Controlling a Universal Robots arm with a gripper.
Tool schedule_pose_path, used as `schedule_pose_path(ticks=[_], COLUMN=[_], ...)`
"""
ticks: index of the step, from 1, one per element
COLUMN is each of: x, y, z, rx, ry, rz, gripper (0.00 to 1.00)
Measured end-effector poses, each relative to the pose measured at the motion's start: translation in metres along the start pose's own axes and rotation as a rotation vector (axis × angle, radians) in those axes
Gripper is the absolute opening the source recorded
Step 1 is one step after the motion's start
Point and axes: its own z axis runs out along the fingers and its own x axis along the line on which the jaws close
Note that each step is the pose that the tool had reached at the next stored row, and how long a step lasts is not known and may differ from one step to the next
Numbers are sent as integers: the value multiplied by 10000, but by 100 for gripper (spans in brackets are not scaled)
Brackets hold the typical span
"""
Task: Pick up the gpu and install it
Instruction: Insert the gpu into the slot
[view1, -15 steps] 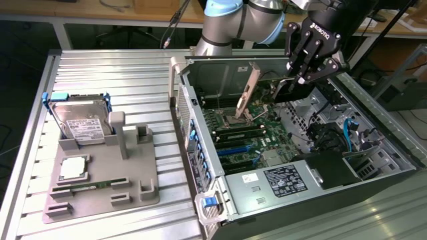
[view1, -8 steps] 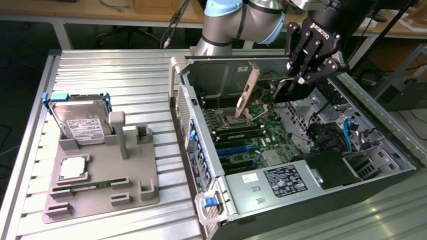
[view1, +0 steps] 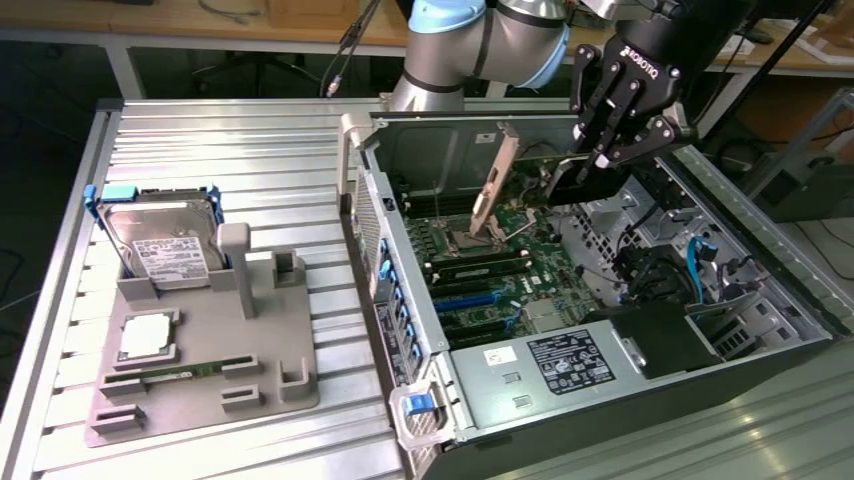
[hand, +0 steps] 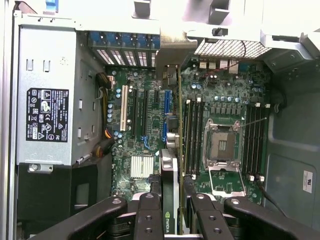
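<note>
You have the gripper (view1: 583, 176) clenched on the gpu (view1: 498, 180), which hangs tilted above the open computer case (view1: 747, 290), at about twelve o'clock from the motherboard (view1: 501, 270) in the exterior view. From the wrist, the card (hand: 170, 190) runs edge-on between your fingers (hand: 148, 220), over the slots beside the empty CPU socket (hand: 223, 145). At nine o'clock of the case, the grey tray (view1: 200, 385) carries the hard drive (view1: 167, 245) and the memory stick (view1: 180, 374).

Ribbed metal table (view1: 200, 140), wooden benches (view1: 160, 20) behind.
</note>
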Motion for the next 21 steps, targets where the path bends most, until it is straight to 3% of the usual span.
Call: schedule_pose_path(ticks=[21], x=[0], y=[0], z=[0], rx=[4], ry=[-8], rz=[183], gripper=[27])
